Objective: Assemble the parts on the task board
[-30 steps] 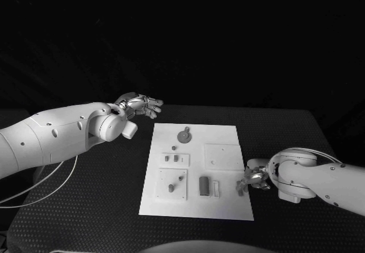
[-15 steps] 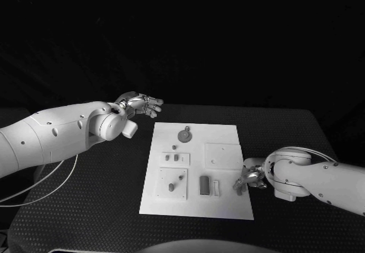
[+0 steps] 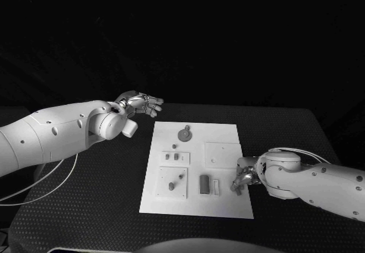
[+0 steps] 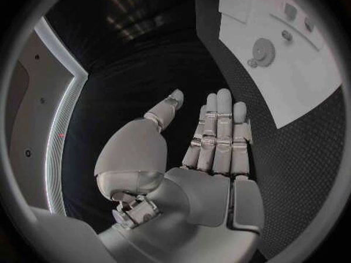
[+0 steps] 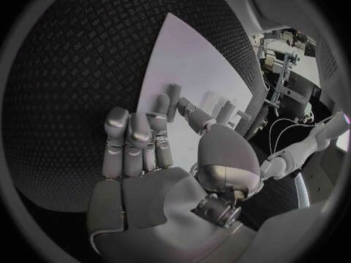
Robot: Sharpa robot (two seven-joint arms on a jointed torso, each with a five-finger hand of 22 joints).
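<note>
The right hand (image 3: 245, 179) reaches low over the task board (image 3: 199, 169)'s right edge, fingers loosely apart holding nothing, while the left hand (image 3: 141, 104) hovers flat, fingers extended, beyond the board's far-left corner.

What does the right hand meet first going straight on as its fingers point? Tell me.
Probably the dark upright block on the task board. The right hand is at the board's right edge, fingers pointing across it toward the block and a white piece beside it; depth is unclear.

My left hand (image 3: 141, 104) is raised with flat, spread fingers, holding nothing, while my right hand (image 3: 245, 178) hangs low, fingers partly curled, nothing in it.
</note>
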